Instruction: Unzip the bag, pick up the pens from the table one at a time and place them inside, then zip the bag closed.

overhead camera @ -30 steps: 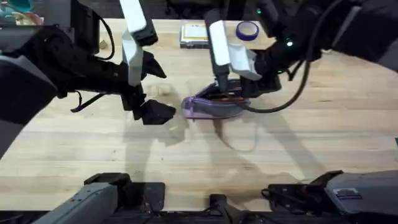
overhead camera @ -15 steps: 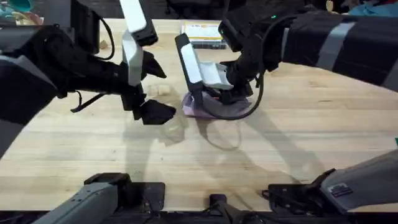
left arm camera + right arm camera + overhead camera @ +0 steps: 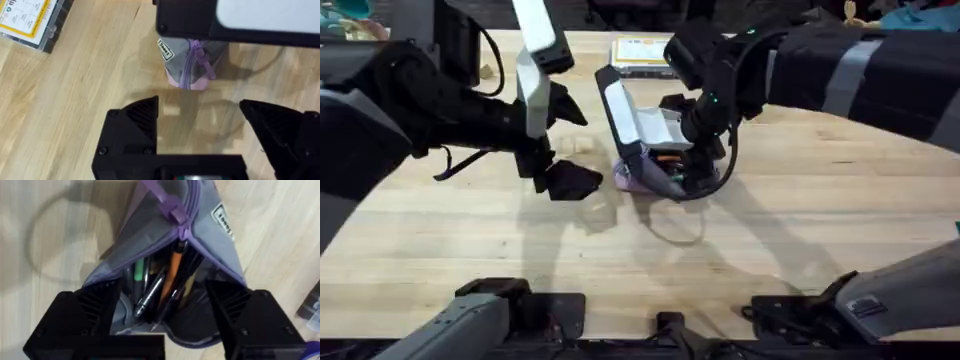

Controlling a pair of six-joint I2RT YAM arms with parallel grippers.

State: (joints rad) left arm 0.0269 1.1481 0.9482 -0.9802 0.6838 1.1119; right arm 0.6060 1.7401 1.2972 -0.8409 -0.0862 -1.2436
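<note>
At tabletop centre: bag unzipped, pens inside, largely covered by right gripper | right jaws apart astride opening | left gripper nearby, jaws apart, empty.

The bench is a light wooden butcher-block top with plank grain running across it. The bag, lilac and grey, lies directly on it around the middle, somewhat toward the far edge; its zipper is partly open and pens show inside. At the far edge, near the middle, rests a flat box with a yellow and white label. A small patch of light falls on the wood to the left of the bag.
</note>
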